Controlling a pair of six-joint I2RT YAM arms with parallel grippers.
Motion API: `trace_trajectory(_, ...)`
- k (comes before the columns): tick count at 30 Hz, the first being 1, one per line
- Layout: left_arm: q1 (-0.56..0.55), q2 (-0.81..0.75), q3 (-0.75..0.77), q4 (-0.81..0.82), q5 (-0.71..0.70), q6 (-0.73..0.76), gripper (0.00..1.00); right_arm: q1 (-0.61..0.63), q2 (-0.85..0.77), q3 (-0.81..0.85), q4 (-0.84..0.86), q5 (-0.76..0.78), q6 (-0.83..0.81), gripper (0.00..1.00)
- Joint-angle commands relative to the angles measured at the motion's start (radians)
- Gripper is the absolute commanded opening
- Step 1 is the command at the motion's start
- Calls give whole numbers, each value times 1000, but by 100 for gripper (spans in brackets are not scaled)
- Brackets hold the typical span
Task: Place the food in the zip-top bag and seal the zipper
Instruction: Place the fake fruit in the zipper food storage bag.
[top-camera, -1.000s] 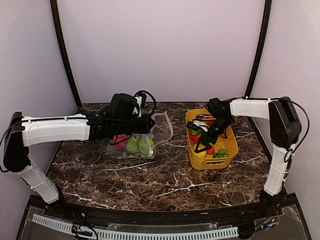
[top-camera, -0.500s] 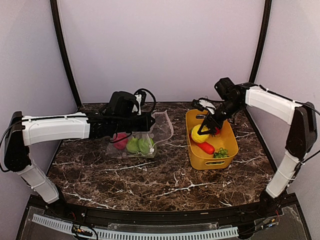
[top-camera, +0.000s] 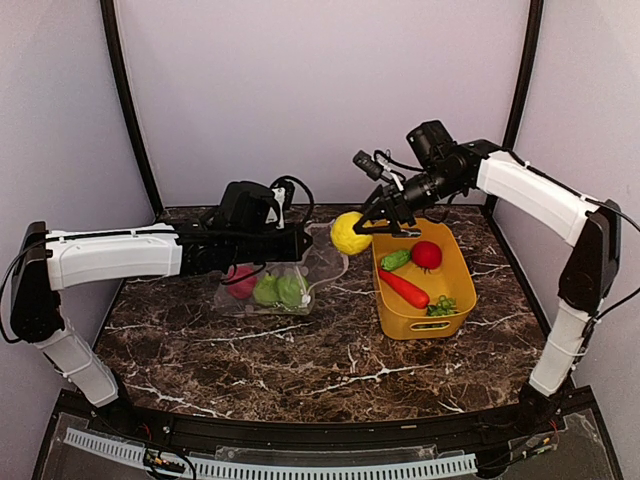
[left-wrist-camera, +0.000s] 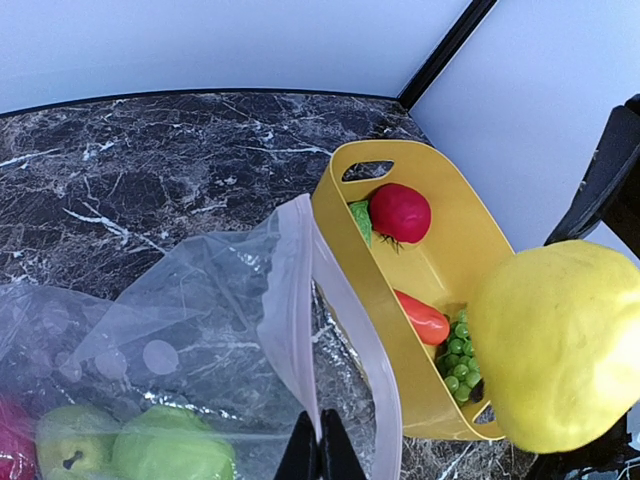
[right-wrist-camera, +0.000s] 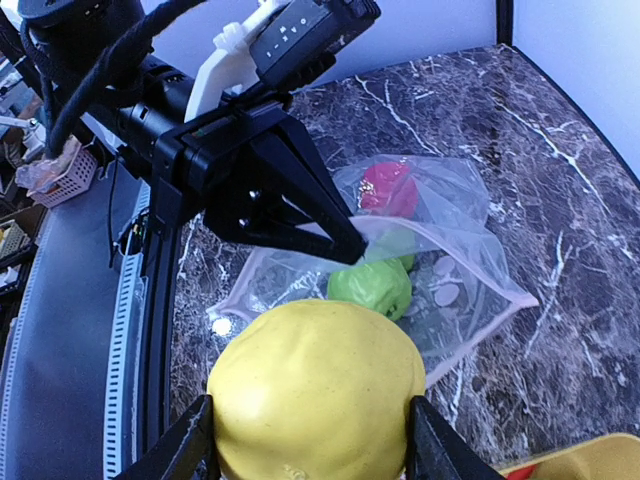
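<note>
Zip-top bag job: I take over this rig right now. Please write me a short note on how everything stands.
Left gripper: shut on the zip-top bag at its mouth edge, holding it open.
Right gripper: shut on the yellow fruit, in the air between yellow basket and bag.
Done: a red fruit and two green fruits lie in the bag.
To do: drop in the yellow fruit, then cucumber, red round fruit, carrot, grapes; seal the zipper.
</note>
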Motion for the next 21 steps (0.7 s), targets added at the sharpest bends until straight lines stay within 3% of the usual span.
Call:
trace_trajectory(1, 4, -32, 24, -7, 3, 0, 1, 29, 90, 70, 34, -85, 52, 47)
trace_trajectory(14, 5, -86, 21, 40, 50, -22, 1, 104, 250, 161, 60, 3, 124, 49)
trace_trajectory(18, 6, -86, 23, 47, 52, -23, 1, 140, 251, 188, 49, 67, 122, 69)
trace_trajectory(21, 4, -91, 22, 37, 43, -21, 1, 138, 220, 204, 29, 103, 123, 73)
